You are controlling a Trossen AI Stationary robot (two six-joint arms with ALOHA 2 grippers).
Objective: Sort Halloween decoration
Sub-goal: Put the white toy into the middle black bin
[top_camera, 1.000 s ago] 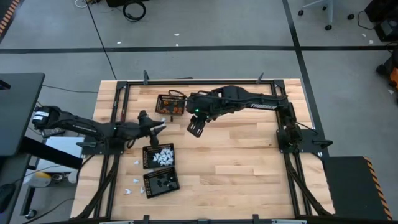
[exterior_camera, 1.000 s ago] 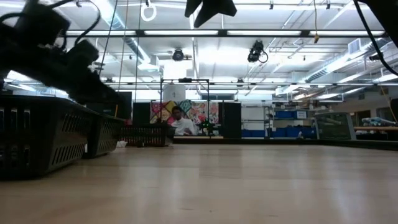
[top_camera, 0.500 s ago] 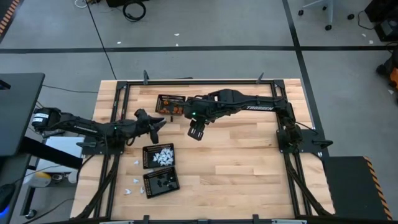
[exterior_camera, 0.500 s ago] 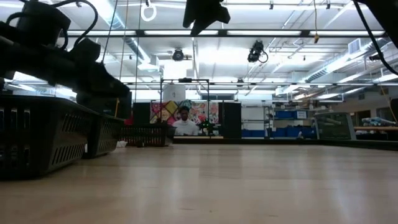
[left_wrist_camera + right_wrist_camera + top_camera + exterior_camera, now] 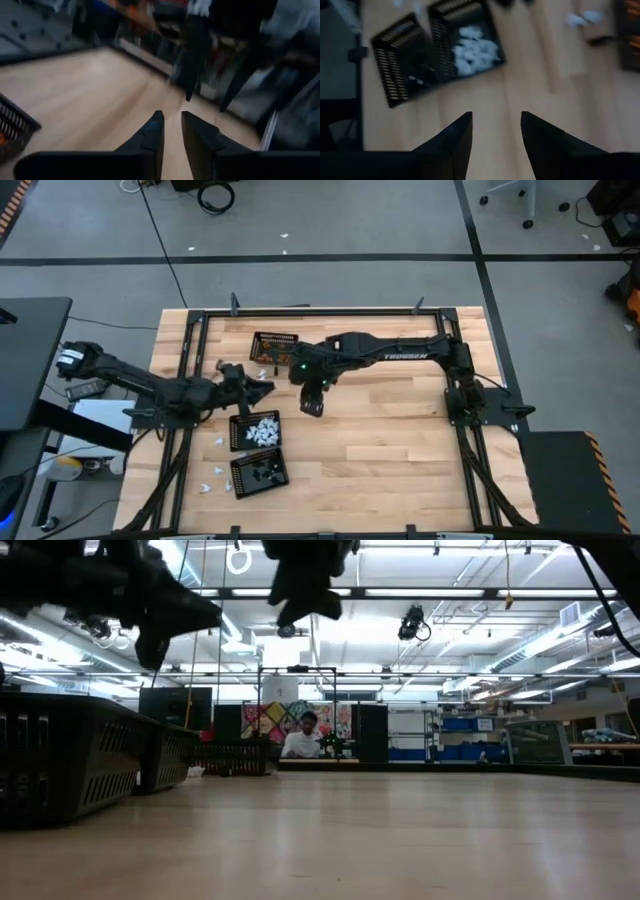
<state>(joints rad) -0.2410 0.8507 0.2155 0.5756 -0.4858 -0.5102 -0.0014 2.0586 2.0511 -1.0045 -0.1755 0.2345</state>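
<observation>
right gripper: open, empty | white pieces basketed beside it | left gripper: narrow gap

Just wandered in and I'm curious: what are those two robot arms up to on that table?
They're sorting tiny Halloween toys by colour into three black baskets. One basket holds white pieces, one black pieces, one orange ones. A few white pieces lie loose on the table. The left gripper hovers between the white and orange baskets, fingers nearly together; the right gripper hangs beside it, open and empty.
</observation>
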